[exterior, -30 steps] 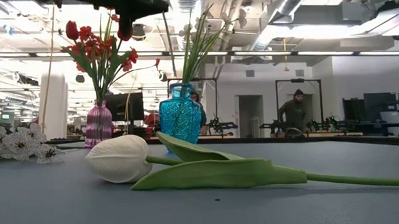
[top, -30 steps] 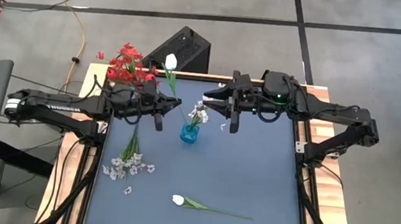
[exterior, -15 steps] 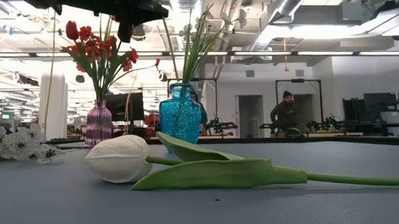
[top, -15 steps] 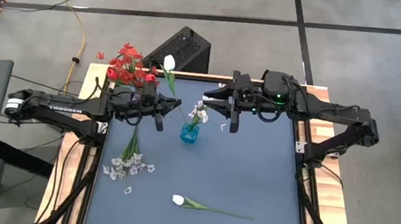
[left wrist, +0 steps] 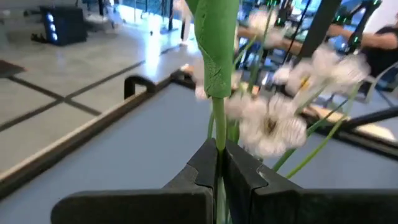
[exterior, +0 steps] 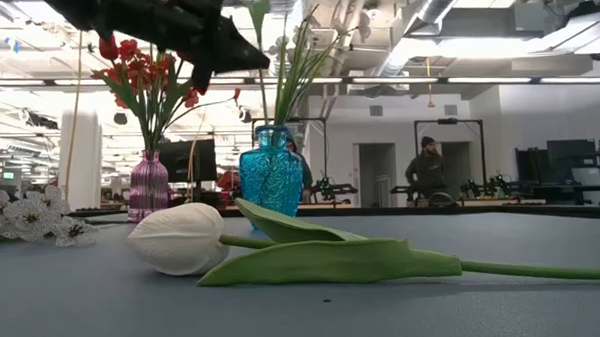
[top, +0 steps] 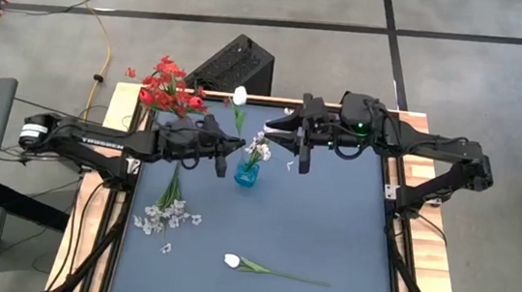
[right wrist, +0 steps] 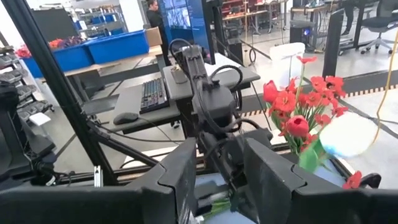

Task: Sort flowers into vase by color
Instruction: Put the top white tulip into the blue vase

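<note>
While the left gripper (top: 231, 149) stays clenched on the stem of a white tulip (top: 240, 95), the bloom stands above the far table edge, just left of the blue vase (top: 246, 173). Right of that vase, the right gripper (top: 297, 143) hangs with fingers parted, empty.

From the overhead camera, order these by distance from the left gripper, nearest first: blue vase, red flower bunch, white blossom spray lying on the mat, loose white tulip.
Measured from the left gripper:
1. Blue vase, just beside it toward the table's middle.
2. Red flower bunch, at the table's far left corner.
3. White blossom spray, lying on the mat on the left arm's side.
4. Loose white tulip, lying near the front edge.
</note>
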Controlling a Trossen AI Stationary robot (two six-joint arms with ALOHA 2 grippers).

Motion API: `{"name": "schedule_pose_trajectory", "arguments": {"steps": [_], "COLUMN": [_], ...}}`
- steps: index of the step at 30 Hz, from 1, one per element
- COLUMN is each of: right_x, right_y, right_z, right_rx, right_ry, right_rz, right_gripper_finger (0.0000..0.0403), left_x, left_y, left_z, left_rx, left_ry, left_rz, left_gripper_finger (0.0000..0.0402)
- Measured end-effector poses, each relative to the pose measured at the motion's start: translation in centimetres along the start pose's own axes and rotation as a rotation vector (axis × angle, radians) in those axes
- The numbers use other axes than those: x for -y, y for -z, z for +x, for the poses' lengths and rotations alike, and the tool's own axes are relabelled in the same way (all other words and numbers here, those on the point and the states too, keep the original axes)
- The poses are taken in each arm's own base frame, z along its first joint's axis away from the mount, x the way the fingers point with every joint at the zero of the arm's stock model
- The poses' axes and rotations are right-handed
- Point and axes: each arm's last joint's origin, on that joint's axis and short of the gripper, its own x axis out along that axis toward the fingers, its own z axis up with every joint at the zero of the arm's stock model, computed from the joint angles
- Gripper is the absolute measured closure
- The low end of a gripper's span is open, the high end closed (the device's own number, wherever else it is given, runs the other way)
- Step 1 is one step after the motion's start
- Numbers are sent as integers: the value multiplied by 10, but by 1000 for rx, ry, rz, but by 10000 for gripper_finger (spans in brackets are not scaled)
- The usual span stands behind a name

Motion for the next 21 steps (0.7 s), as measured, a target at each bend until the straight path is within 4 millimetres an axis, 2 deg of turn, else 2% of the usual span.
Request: {"name": "schedule_pose_trajectory", "arguments": {"steps": [9, 21], "right_x": [-1, -3], "right_y": [2, 3], "right_z": [0, 0], "right_rx": [-19, -29], "right_ry": [-2, -42], "right_rz": [6, 7], "right_gripper_finger": [242, 242], "left_x": [2, -1], "left_y": [18, 15], "left_z": [20, 7], "left_rx": [-51, -101], "left_ry": [37, 1], "left_rz": [-84, 7], "left_gripper_finger": [397, 329]}}
